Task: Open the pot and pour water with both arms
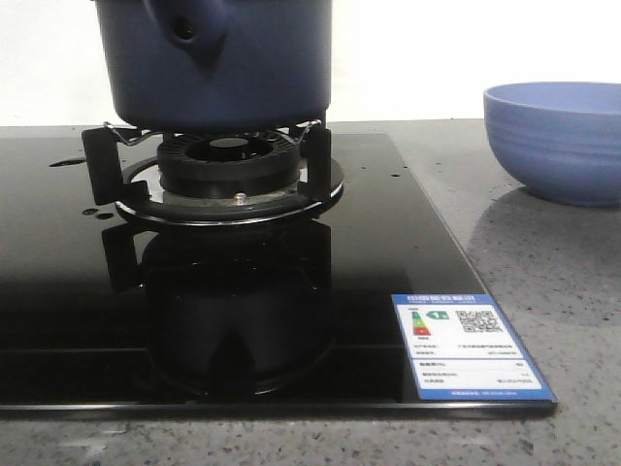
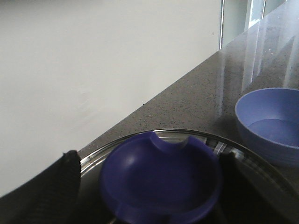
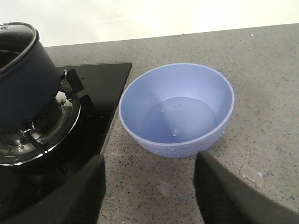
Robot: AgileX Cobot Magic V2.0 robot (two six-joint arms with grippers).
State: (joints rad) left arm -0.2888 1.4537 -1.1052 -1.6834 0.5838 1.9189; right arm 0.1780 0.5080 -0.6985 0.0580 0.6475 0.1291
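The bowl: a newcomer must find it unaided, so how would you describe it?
Start at the black glass stove, where the pot sits on the burner. On the grey counter to its right stands the bowl. Unlike the dark navy pot, it is lighter periwinkle, ribbed, open-topped, with no handle.

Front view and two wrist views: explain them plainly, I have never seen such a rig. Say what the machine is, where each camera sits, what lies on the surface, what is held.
This is a robot with two arms, each ending in a two-fingered gripper. The front view looks forward over a grey counter: a navy pot sits on the burner of a black stove, a light blue bowl to its right. The other cameras ride on the wrists. The left gripper stands open around the lid knob, not gripping it. The right gripper hangs open near the bowl, holding nothing.
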